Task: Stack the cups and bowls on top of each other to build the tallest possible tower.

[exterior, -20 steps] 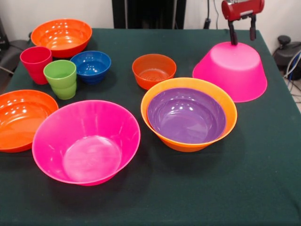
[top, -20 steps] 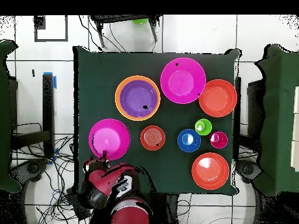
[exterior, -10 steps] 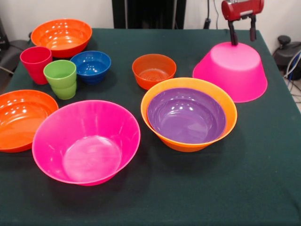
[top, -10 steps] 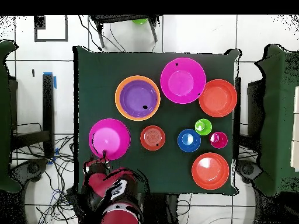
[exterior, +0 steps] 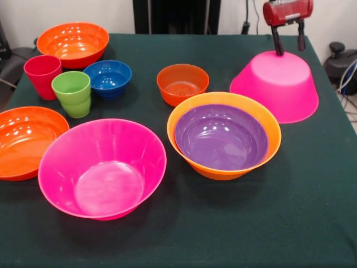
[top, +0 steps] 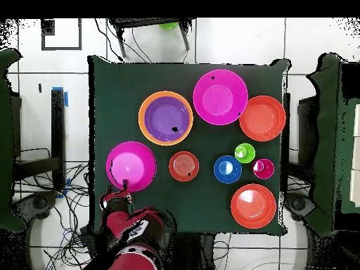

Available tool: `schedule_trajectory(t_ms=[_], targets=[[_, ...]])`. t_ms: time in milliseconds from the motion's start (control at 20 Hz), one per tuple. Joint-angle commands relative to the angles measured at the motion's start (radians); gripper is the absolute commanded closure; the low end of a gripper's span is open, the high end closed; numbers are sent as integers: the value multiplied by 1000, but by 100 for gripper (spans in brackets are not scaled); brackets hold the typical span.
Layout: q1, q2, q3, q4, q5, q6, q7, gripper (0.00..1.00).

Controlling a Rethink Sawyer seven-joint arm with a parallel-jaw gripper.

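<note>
An upturned hot pink bowl [exterior: 274, 84] [top: 131, 166] stands at the back right with nothing on it. My gripper [exterior: 289, 46] [top: 117, 193] hangs open over its far edge; one finger [exterior: 276, 42] reaches down to the rim of the bowl's bottom. A purple bowl [exterior: 221, 137] sits nested in the large orange bowl [exterior: 223, 99] mid-table. A second hot pink bowl [exterior: 102, 167] stands upright at the front. The small red-orange bowl [exterior: 182, 84], the blue bowl [exterior: 107, 78], the green cup [exterior: 72, 93] and the red cup [exterior: 42, 75] stand apart.
Two shallow red-orange bowls sit on the left, one at the back [exterior: 73, 43], one at the table's left edge [exterior: 25, 140]. The green table's right edge [exterior: 334, 111] runs close to the upturned bowl. Dark chairs [top: 330, 140] flank the table.
The upturned pink bowl has shifted slightly to the right in the front view. In the overhead view the arm has barely moved.
</note>
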Motion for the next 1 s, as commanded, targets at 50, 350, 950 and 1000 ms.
schedule_trajectory(t_ms=[50, 350, 950, 1000], targets=[[29, 384, 123, -235, 139, 108, 152, 0], [42, 392, 113, -237, 177, 98, 136, 0], [10, 122, 140, -43, 199, 359, 109, 0], [12, 102, 142, -37, 204, 380, 108, 0]])
